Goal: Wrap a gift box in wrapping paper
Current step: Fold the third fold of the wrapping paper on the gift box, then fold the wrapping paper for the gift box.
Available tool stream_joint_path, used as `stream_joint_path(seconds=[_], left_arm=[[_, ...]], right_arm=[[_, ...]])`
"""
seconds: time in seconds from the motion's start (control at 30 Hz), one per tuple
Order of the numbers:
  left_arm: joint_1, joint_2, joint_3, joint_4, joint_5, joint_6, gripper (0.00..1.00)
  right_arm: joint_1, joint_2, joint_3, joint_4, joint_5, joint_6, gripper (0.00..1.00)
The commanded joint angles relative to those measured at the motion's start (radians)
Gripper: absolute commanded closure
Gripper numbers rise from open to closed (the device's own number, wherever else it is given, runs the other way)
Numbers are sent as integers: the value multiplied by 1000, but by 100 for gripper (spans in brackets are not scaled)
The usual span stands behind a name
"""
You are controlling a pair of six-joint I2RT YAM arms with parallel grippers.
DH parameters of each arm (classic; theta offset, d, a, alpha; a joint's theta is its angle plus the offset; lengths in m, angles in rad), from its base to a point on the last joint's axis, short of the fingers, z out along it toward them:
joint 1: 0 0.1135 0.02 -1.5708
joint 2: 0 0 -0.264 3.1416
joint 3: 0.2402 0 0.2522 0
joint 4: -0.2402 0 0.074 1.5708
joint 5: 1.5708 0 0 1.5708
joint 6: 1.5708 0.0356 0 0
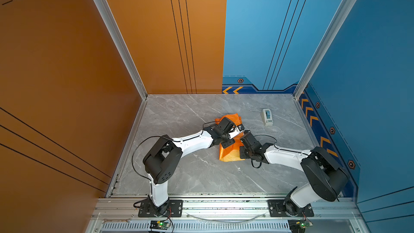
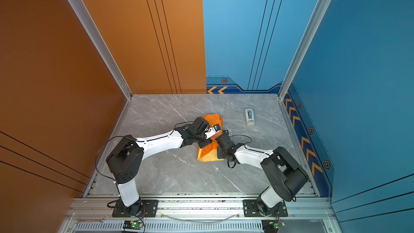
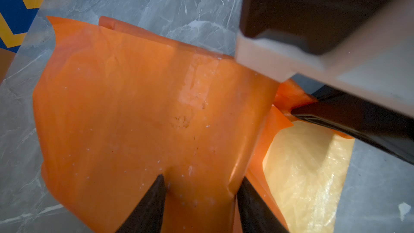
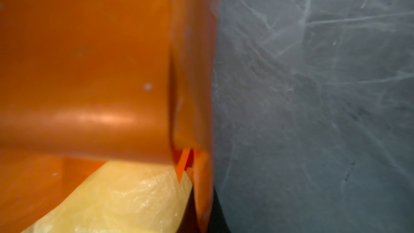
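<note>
The wrapping paper (image 1: 228, 153) (image 2: 206, 153) lies mid-table, orange face out, folded over a box-shaped bulk. The gift box itself is hidden under it. My left gripper (image 1: 239, 128) (image 2: 216, 128) (image 3: 202, 182) reaches down onto the parcel. Its two black fingers press the paper-covered block (image 3: 134, 108) from both sides. My right gripper (image 1: 245, 132) (image 2: 225, 133) (image 4: 202, 211) comes in from the right, shut on an upright orange flap (image 4: 201, 131) at the parcel's end. The left wrist view shows its finger (image 3: 336, 119) pinching that flap. A pale yellow inner face (image 3: 309, 175) (image 4: 123, 198) shows beside it.
A white tape dispenser (image 1: 267, 117) (image 2: 249, 117) with a blue roll stands at the back right of the grey marble table (image 1: 190, 175). Orange and blue walls close in the left, back and right. A wrench (image 1: 116, 220) lies on the front rail.
</note>
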Motion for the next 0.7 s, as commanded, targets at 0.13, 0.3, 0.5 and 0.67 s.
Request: stream_joint_path(seconds=[0.13, 0.3, 0.5, 0.67], left_arm=[[-9, 8, -24, -40, 15, -20, 48], [-9, 10, -23, -39, 18, -22, 48], [-7, 10, -24, -39, 18, -22, 48], [-7, 7, -23, -40, 17, -22, 48]], right_arm=[[-17, -105, -41, -43, -54, -28, 57], [-126, -226, -82, 23, -257, -14, 50], [-253, -240, -126, 107, -373, 90, 67], [-255, -183, -132, 110, -322, 113, 85]])
